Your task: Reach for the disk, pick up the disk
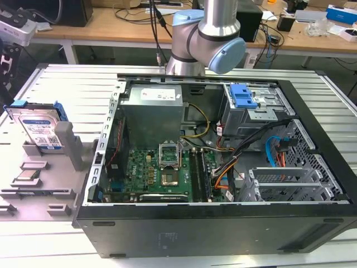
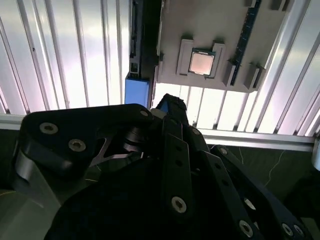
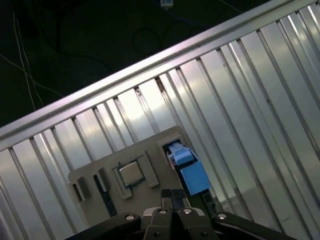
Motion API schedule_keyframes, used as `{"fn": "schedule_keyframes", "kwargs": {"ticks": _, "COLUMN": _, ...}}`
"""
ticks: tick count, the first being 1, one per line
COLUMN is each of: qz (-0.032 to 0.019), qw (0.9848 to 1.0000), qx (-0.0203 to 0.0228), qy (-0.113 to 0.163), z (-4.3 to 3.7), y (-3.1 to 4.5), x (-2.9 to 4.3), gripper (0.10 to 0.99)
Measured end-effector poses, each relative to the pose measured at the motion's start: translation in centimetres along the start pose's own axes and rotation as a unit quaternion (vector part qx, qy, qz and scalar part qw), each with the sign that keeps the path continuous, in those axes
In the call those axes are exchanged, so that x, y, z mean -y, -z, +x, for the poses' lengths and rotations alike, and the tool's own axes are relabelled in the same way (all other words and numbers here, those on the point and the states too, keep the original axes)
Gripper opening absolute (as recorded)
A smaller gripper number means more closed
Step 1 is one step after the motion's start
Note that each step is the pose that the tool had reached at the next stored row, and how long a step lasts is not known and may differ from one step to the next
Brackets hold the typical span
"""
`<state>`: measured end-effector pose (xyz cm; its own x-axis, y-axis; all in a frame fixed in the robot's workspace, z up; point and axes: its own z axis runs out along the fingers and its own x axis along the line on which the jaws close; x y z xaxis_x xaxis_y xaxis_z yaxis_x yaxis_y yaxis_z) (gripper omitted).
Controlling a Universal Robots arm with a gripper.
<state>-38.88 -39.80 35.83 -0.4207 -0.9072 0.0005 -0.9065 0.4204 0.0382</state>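
**Helper:** Where is the disk?

**Guide:** Look at the exterior view's left. The disk stands on its edge in the grey holder. The holder sits on the ribbed table, beside the open computer case. A small CPU chip lies in the same holder, nearer than the disk.

**Helper:** Is your gripper holding it?

**Guide:** No. In the first wrist view your gripper hangs high over the holder. Its two fingers are pressed together with nothing between them. The disk's blue rail shows close by them.

**Helper:** Which step are you on?

**Guide:** I think you are on the reach. The pick up is not yet begun.

**Helper:** What does the move call for?

**Guide:** I would say you need the fingers spread wide. Line them up over the disk's thin top edge, one finger for each flat side. Then come straight down. Keep away from the chip.
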Motion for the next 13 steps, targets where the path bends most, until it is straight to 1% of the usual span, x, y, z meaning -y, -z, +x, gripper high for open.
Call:
{"fn": "schedule_keyframes", "kwargs": {"ticks": 3, "qz": 0.0, "qw": 0.9996, "qx": -0.0011, "qy": 0.028, "z": 0.0, "y": 0.0, "x": 0.0, "gripper": 0.106}}
{"fn": "schedule_keyframes", "kwargs": {"ticks": 8, "qz": 0.0, "qw": 0.9985, "qx": -0.0021, "qy": 0.055, "z": 0.0, "y": 0.0, "x": 0.0, "gripper": 0.106}}
{"fn": "schedule_keyframes", "kwargs": {"ticks": 11, "qz": 0.0, "qw": 0.997, "qx": -0.003, "qy": 0.077, "z": 0.0, "y": 0.0, "x": 0.0, "gripper": 0.106}}
{"fn": "schedule_keyframes", "kwargs": {"ticks": 13, "qz": 0.0, "qw": 0.9962, "qx": -0.0033, "qy": 0.087, "z": 0.0, "y": 0.0, "x": 0.0, "gripper": 0.106}}
